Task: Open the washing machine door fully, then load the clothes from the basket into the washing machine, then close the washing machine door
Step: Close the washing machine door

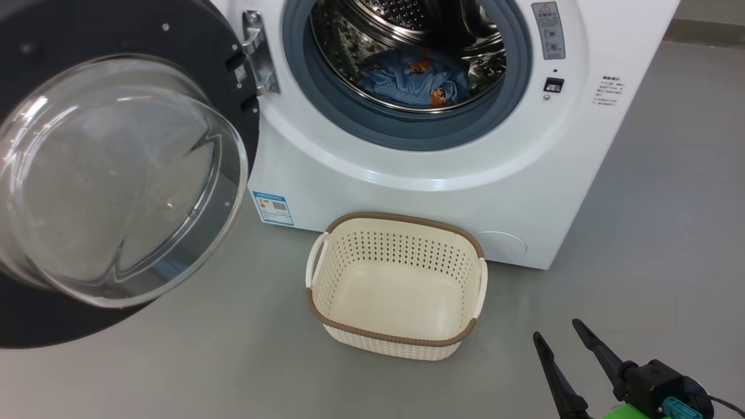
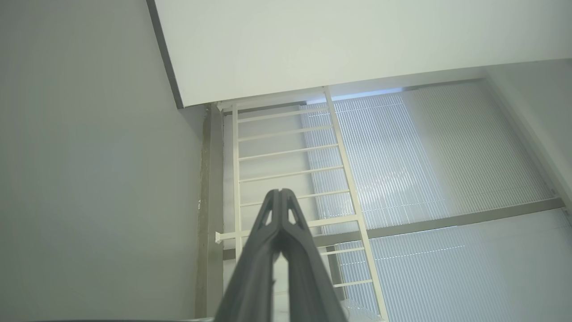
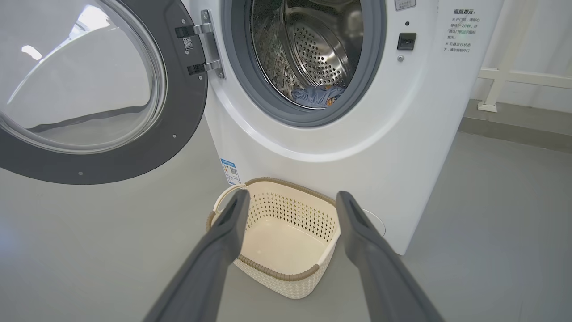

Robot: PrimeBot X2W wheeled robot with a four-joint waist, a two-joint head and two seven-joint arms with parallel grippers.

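Now the washing machine door (image 1: pixel 116 174) is seen swung wide open to the left of the washing machine (image 1: pixel 442 192). It is carried on its metal hinge (image 1: pixel 259 55), with the clear glass bowl bulging toward the head camera. The clothes (image 1: pixel 416 78), light blue with small orange-brown figures, are found inside the perforated steel drum (image 1: pixel 401 17), heaped at its bottom behind the grey rubber gasket (image 1: pixel 407 132). The basket (image 1: pixel 401 219) is set on the grey floor (image 1: pixel 640 244) just in front of the machine, below the drum opening, and its bare cream bottom is exposed. A blue label sticker (image 1: pixel 273 208) is stuck on the machine's lower front, up and to the left of the basket.

The right gripper (image 1: pixel 556 328) is seen at the lower right of the head view, to the right of the basket and apart from it. Its two dark fingers are spread wide and nothing is grasped between them. In the right wrist view they are pointed toward the basket and the machine's front.

The left gripper (image 2: pixel 280 193) is shown in the left wrist view with its fingers clenched together, tips touching, and nothing caught between them. It is aimed at a white ladder-like frame (image 2: pixel 290 152) and ribbed pale blinds (image 2: pixel 424 156), beside a plain wall (image 2: pixel 89 156).
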